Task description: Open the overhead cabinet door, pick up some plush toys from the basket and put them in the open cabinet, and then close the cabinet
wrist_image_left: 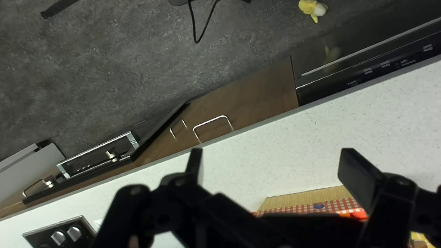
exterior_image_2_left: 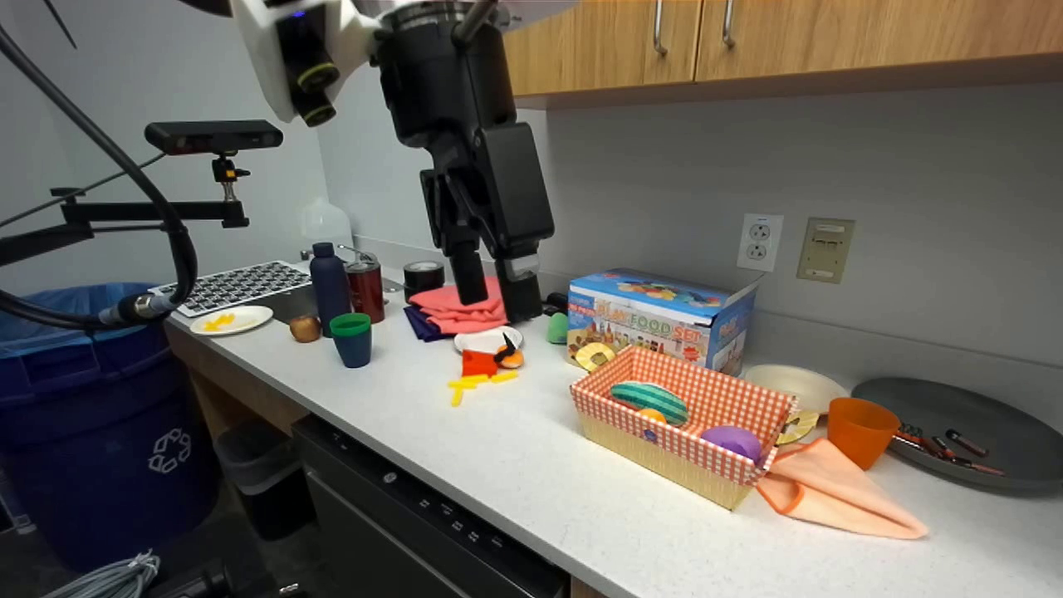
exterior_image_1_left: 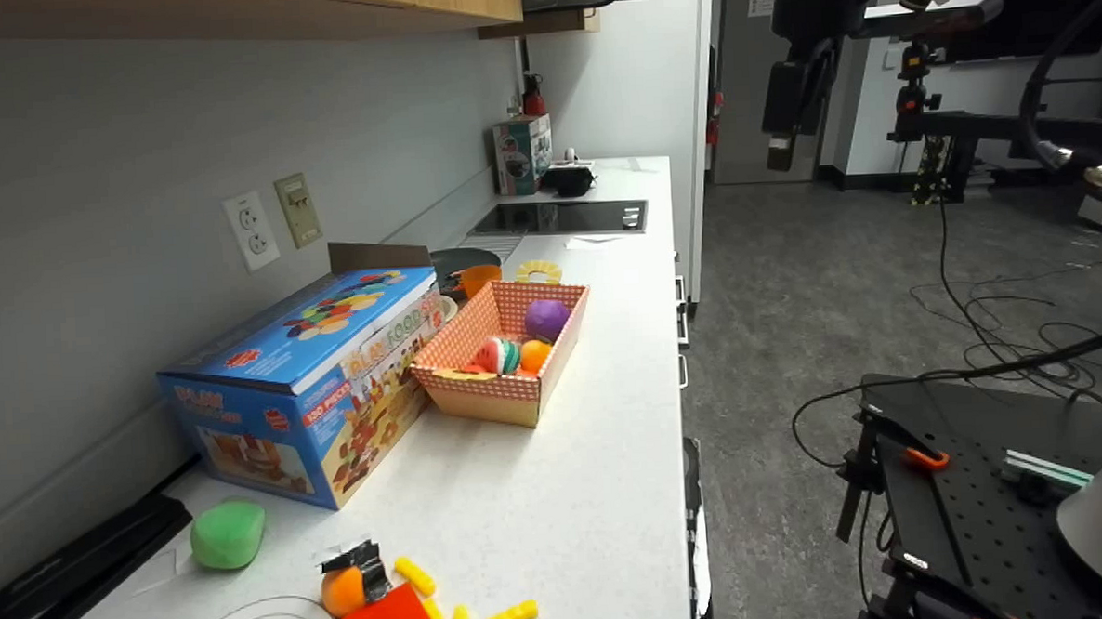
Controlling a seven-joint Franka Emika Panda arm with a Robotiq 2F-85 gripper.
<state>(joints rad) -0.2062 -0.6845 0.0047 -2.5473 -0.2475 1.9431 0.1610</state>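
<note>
In an exterior view we see the claw hanging in the air, its two fingers parted and holding nothing; the arm above it is cut off by the top edge. One finger covers part of a pink cloth. The overhead cabinet loses its top to the frame, and one end is overlapped by the arm; its two doors, as far as they show, sit closed. On the bench stands the checked basket, whose near wall hides the lower parts of a purple toy and a green-striped toy. Only a sliver of an orange toy shows.

In an exterior view the blue box covers part of a dark pan. A red thing in the basket is mostly buried. We cannot tell which toys are plush. The claw is side-on to us, its fingers overlapping.

In the wrist view the fingers stand wide apart, with bare bench between their tips. The claw's own body covers most of the basket. A yellow-and-white shape on the floor is too small for us to name.
</note>
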